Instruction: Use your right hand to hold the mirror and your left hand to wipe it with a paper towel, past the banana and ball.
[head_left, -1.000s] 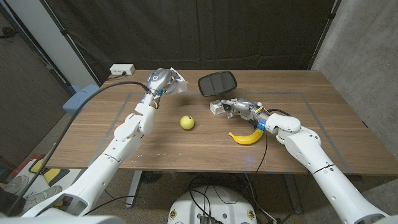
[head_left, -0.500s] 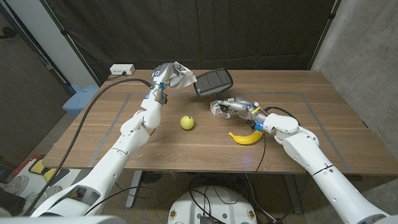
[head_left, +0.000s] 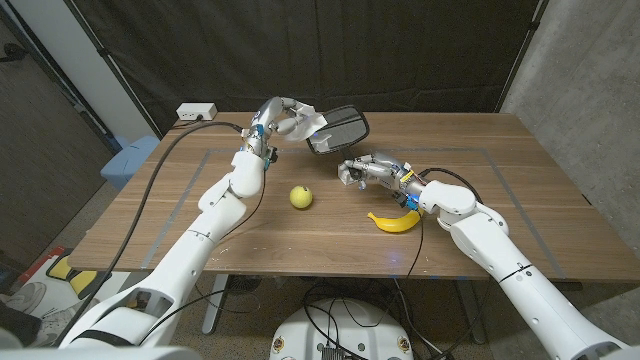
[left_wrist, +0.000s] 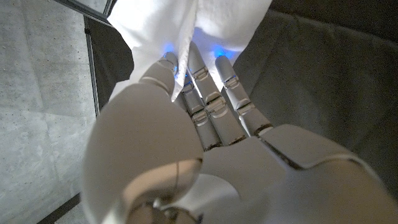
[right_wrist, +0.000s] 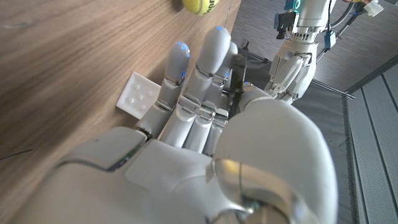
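Paper towel (head_left: 310, 120) now against mirror (head_left: 338, 128), above wooden table (head_left: 520, 190).

A dark oval mirror (head_left: 337, 129) stands tilted at upper centre, a crumpled white paper towel (head_left: 304, 122) touching its left edge, above the yellow ball (head_left: 301, 197) and banana (head_left: 396, 221).

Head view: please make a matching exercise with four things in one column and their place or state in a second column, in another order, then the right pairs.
Things:
1. mirror
2. paper towel
3. ball
4. banana

Places or states:
A. lies on the table beside the right forearm
B. raised above the table, on a stem gripped by the right hand
C. alone on the wood between the two arms
D. held by the left hand against the mirror's edge

Pairs: 1-B, 2-D, 3-C, 4-A
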